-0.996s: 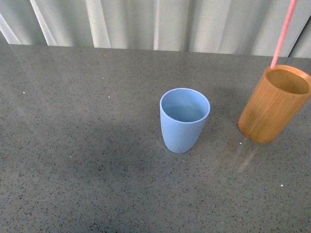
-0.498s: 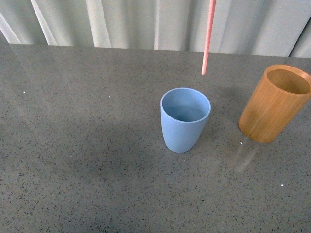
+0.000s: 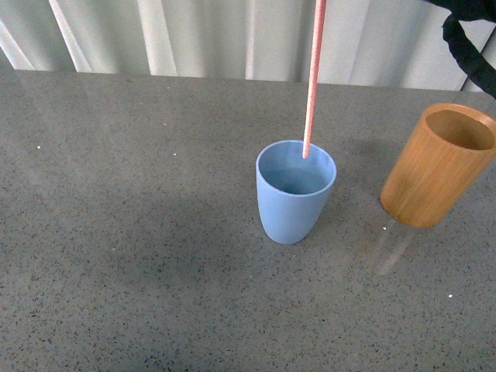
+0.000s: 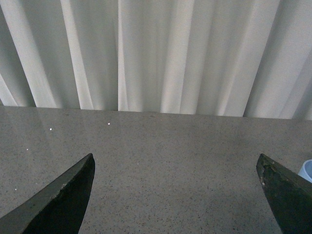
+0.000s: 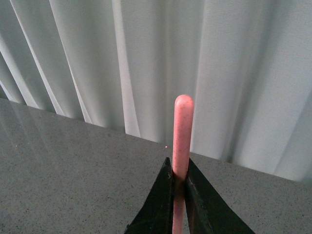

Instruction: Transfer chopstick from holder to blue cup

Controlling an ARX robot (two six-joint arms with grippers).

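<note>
The pink chopstick (image 3: 312, 77) hangs almost upright in the front view, its lower tip just inside the mouth of the light blue cup (image 3: 294, 203) at the table's middle. The wooden holder (image 3: 436, 167) stands to the right of the cup, leaning slightly, with nothing visible inside. In the right wrist view my right gripper (image 5: 179, 171) is shut on the chopstick (image 5: 182, 131), whose rounded end sticks out past the fingertips. My left gripper (image 4: 175, 168) is open over bare tabletop, with only a sliver of the blue cup (image 4: 306, 170) at the frame edge.
The grey speckled table (image 3: 124, 232) stretches to the left and front of the cup. A pale pleated curtain (image 3: 194, 35) closes off the back. A black cable (image 3: 465, 46) of the right arm hangs at the top right above the holder.
The chopstick has left the holder, travelled left across the table and come down, so its tip now sits in the blue cup's mouth. The right arm's cable has come into view.
</note>
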